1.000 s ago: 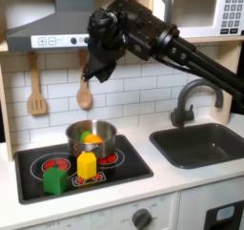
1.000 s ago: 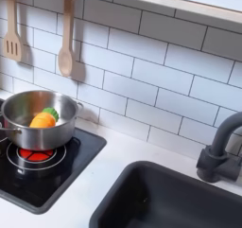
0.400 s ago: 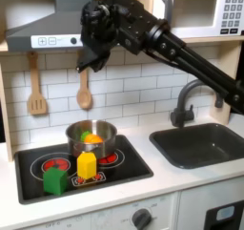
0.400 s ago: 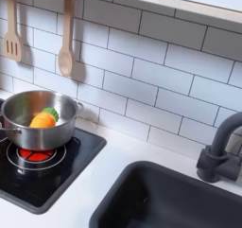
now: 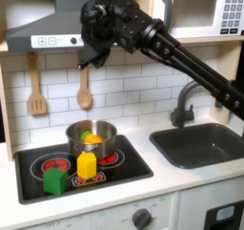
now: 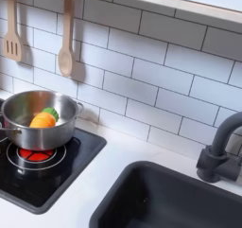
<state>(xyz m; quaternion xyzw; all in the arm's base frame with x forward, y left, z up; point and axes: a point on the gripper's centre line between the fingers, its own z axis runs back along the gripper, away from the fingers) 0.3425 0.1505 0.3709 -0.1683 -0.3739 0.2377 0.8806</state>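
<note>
Fingers (image 5: 91, 58) are parked high, level with the hood (image 5: 43, 35) and in front of the tile wall, in the first exterior view. They read as a dark blur, so I can't tell how far apart they are. Nothing visibly hangs from them, so my call is empty.

Nearest things:
- spoon (image 5: 84, 93) on the wall, just below the fingers and apart from them
- spatula (image 5: 36, 87) further toward the first exterior view's left
- pot (image 5: 71, 140) on the stove (image 5: 133, 162), well below the fingers
- orange toy carrot with a green top (image 6: 50, 112) inside the pot, clearest in the second exterior view
- yellow block (image 5: 87, 165) upright, just in front of the pot
- green block (image 5: 55, 180) near the stove's front edge
- sink (image 5: 205, 146) and faucet (image 5: 184, 102) on the first exterior view's right, set in the bench

Step, as I judge it: hovering clear, no contact with anything. A reach for the pot or the blocks would call for a long, nearly straight descent, and the fingers would have to pass in front of the spoon without touching it.
</note>
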